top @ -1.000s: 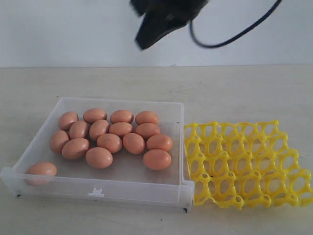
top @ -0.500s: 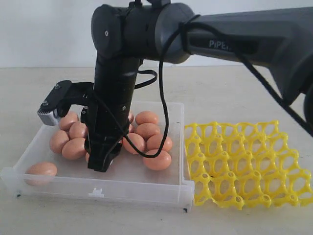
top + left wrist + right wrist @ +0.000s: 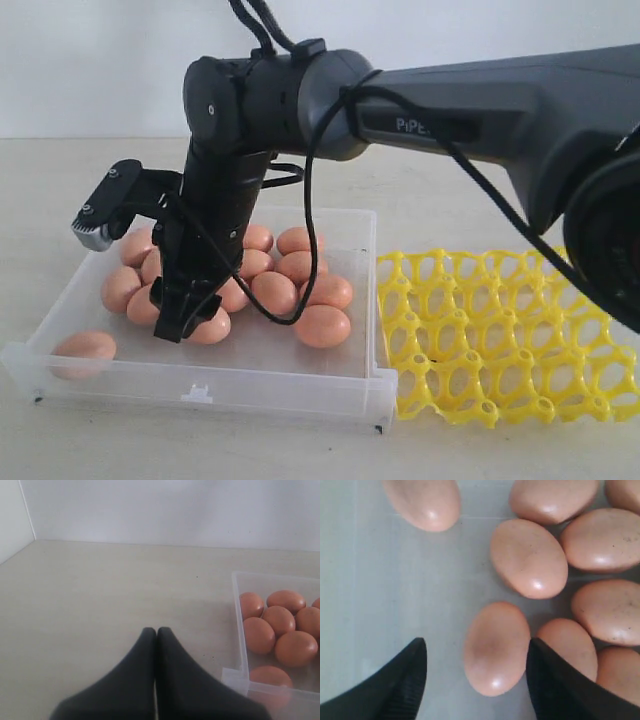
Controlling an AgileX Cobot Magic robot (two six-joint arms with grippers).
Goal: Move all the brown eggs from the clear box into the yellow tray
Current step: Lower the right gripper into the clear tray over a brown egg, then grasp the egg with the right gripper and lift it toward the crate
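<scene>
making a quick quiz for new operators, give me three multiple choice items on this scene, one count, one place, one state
1. How many brown eggs lie in the yellow tray?
A) six
B) three
C) none

2. Where is the right gripper?
A) over the yellow tray
B) down in the clear box among the eggs
C) raised high above everything

3. How do the left gripper's jaws stand?
A) shut, empty
B) wide open
C) shut on an egg

Answers:
1 C: every cup of the tray shows empty.
2 B: its open fingers stand on either side of an egg on the box floor.
3 A: the left wrist view shows the two fingers pressed together with nothing between them.
</scene>
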